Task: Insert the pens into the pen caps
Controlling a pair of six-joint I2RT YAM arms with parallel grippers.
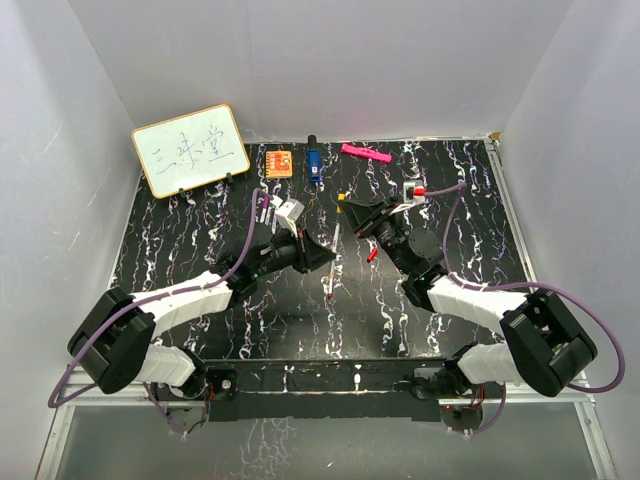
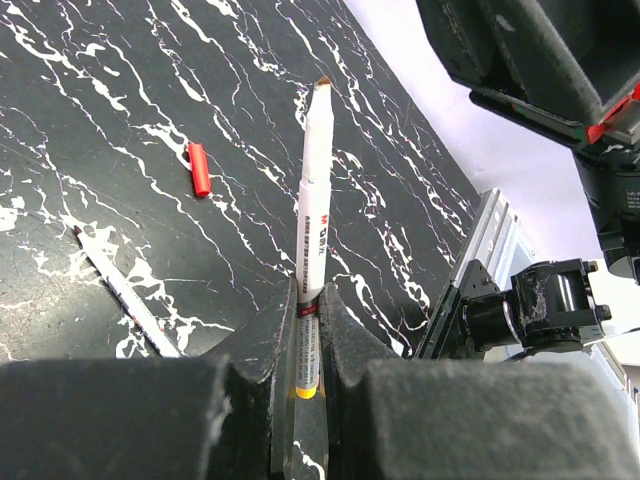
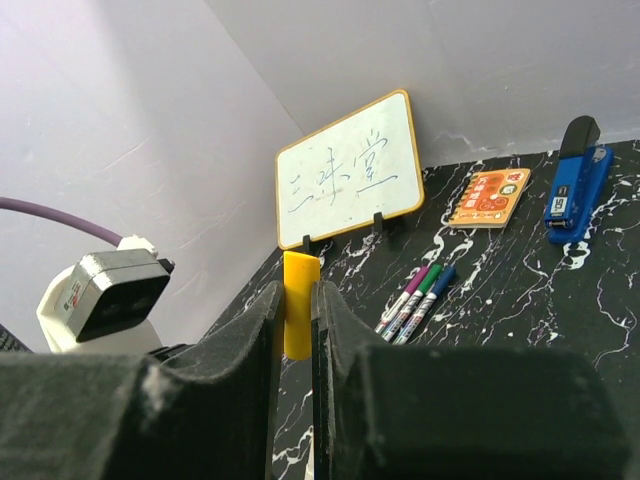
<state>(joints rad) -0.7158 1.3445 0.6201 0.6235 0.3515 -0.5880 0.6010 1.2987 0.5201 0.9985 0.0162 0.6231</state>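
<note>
My left gripper [image 2: 308,295] is shut on a white-barrelled pen [image 2: 315,210]. The pen's bare tip points away from the wrist and its yellow end sits back between the jaws. From above, this pen [image 1: 336,240] slants up from the left gripper [image 1: 325,255] towards the right gripper [image 1: 352,212]. The right gripper [image 3: 297,290] is shut on a yellow pen cap [image 3: 298,310], which stands upright between its fingers. A red cap [image 2: 200,168] and another pen [image 2: 125,295] lie loose on the black marbled table. Three capped pens [image 3: 415,300] in purple, green and blue lie side by side.
A whiteboard [image 1: 190,150] stands at the back left. Along the back edge lie an orange square block [image 1: 280,162], a blue and black item [image 1: 312,165] and a pink bar [image 1: 365,153]. White walls enclose the table on three sides.
</note>
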